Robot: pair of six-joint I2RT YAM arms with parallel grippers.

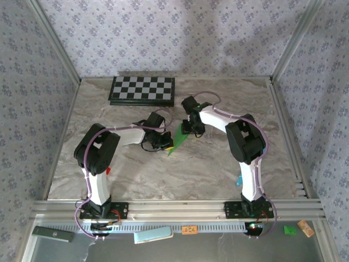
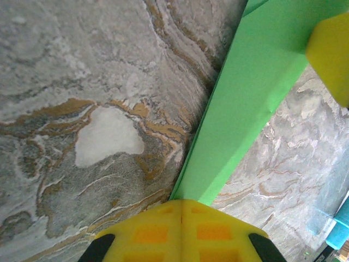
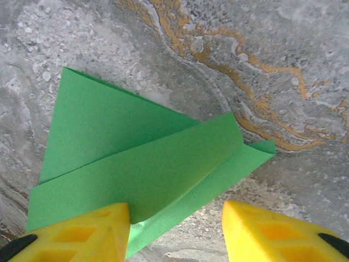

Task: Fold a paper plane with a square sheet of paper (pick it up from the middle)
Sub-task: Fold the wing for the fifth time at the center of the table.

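Folding looks nearly done: the paper plane, centre of the top view, is already a narrow pointed dart; wings may need creasing. Left gripper is closed at its end, right gripper spread apart over it.

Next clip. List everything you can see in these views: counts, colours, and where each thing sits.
paper plane: 1, bright green, part-folded, mid-table between the two claws
checkerboard: 1, black and white, far edge of the table, left of centre
small red item: 1, red, on the table beside the left arm; too small to name
table: 1, grey marble pattern with tan veins
black bar: 1, black, below the near rail, far left
pale blue piece: 1, pale blue, below the near rail
orange tag: 1, orange, below the near rail, centre
left claw: 1, yellow fingers, shut, tips at the plane's narrow end
right claw: 1, yellow fingers, open, over the plane's folded flaps
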